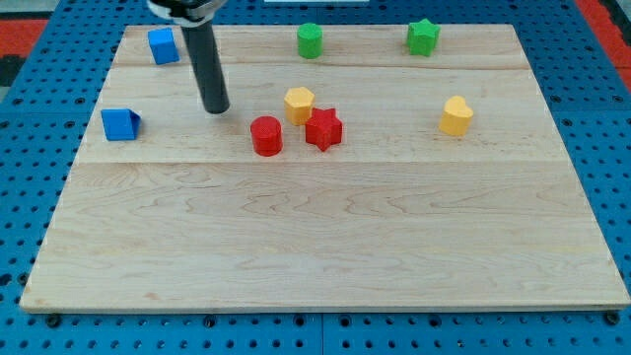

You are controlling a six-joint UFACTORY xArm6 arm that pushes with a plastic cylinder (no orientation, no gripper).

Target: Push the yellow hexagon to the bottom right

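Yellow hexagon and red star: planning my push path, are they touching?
Cannot tell: in the camera view the yellow hexagon and red star overlap, no gap visible.

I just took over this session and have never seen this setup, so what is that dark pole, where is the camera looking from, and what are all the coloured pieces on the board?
There is only one picture, from a single camera looking down at an angle onto a wooden board; where it is mounted is not on record. The dark pole is the robot arm's rod. It has no gripper and holds nothing; it only pushes blocks by sliding my tip along the board.

My tip stands at the view's upper left, touching no block. To its right lie the red cylinder, the yellow hexagon and the red star, clustered closely. Further right is a yellow heart-like block. Along the top are a green cylinder and a green star. Two blue blocks sit at the left.
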